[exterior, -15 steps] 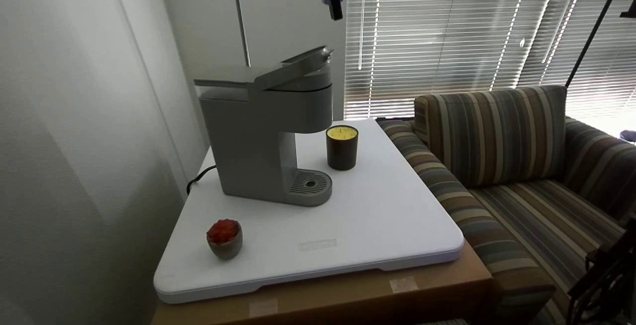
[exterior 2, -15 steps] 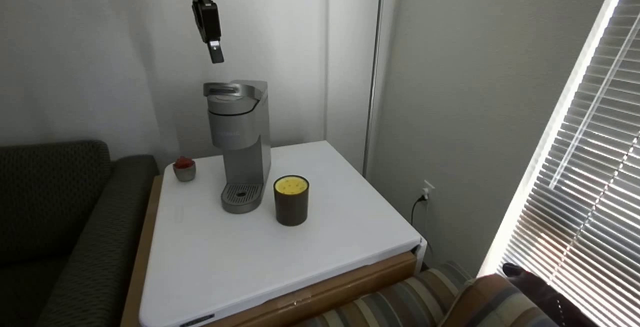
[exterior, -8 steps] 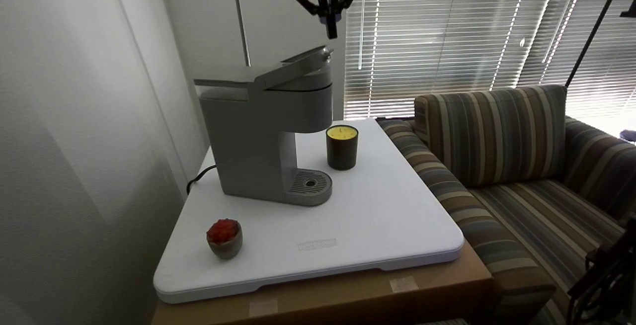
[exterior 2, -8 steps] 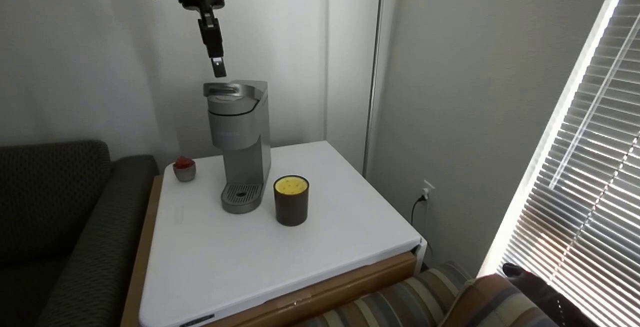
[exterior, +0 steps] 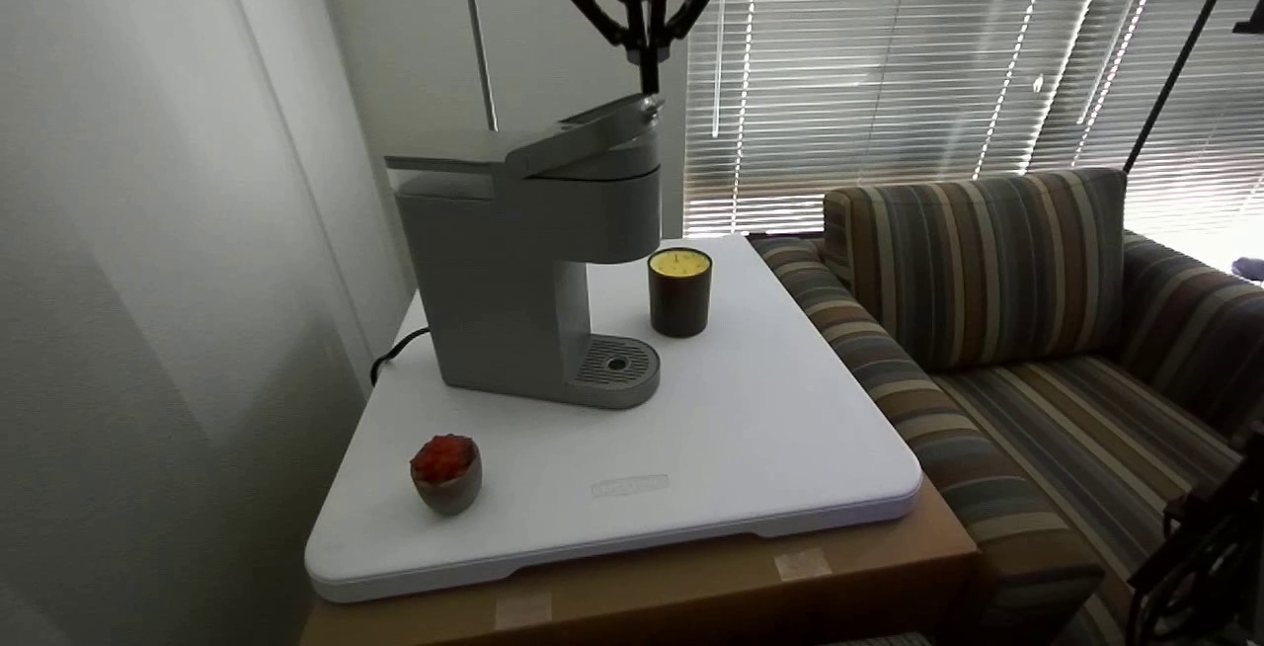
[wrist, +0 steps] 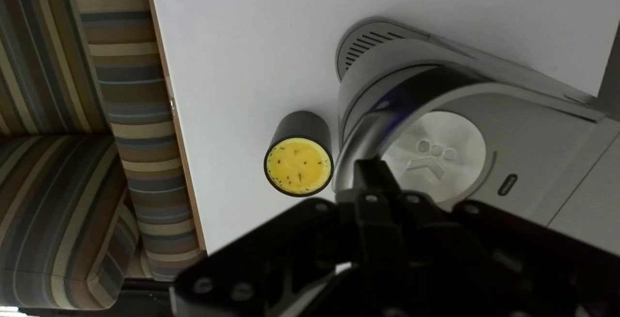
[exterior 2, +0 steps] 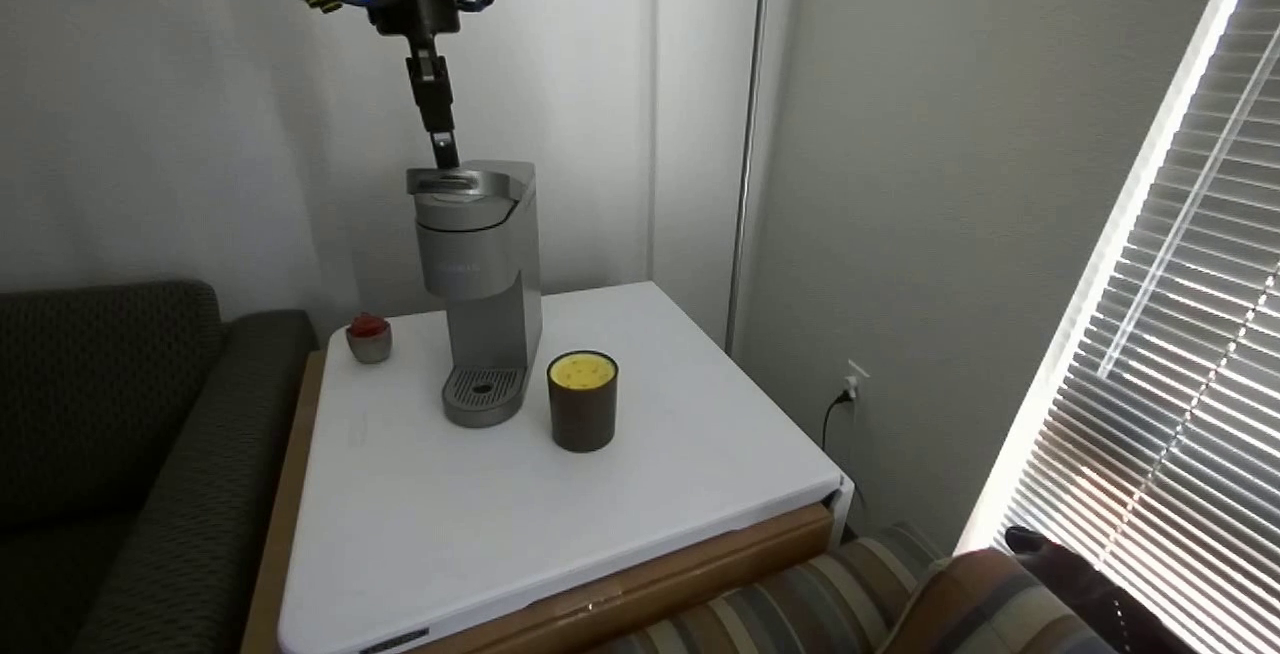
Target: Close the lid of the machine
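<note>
Tool has dropped since the earlier look: it hung clear above the machine, now its tip is down at the front of the lid. Nothing else has shifted that I can pick out; if the lid has dipped, it's too slight to call.

Biggest first. Striped armchair sits alongside the white desk. Machine stands upright on the desk. Lid is hinged on top of it, tilted, front end raised, so not closed yet. Tool: fingers together, no gap I can see, nothing gripped. Tip looks to be touching the lid's front edge; can't confirm contact. Dark jar with yellow fill stands near the machine, not touching. Red-topped pot, smallest, is on the machine's opposite side from the jar.

My read on the step: approach done, press just starting or about to. Next move calls for a straight push down on the raised front end, fingers kept together, until the lid seats. Could slip off the front rim if it drifts forward.
</note>
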`<state>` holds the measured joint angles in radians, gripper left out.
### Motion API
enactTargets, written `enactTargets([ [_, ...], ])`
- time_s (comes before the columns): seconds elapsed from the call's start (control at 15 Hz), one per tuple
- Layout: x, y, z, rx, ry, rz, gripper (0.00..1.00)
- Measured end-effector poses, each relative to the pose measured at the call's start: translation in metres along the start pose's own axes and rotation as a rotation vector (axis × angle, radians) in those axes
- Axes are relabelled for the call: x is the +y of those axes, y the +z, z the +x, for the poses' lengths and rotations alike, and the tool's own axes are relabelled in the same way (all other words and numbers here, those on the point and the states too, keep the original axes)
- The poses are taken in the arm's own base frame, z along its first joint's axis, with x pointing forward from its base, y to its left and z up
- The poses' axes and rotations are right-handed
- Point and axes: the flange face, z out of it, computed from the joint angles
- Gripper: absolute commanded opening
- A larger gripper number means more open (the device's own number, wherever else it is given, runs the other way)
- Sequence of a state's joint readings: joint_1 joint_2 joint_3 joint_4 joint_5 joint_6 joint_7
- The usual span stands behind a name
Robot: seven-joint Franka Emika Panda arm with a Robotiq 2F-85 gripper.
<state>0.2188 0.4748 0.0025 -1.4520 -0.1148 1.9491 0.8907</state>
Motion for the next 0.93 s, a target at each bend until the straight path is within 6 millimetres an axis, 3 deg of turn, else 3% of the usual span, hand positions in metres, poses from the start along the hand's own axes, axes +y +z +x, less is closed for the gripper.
enactTargets([
  [0.93, 0.017, 0.009, -0.005, -0.008, 0.126, 0.082, 0.0],
])
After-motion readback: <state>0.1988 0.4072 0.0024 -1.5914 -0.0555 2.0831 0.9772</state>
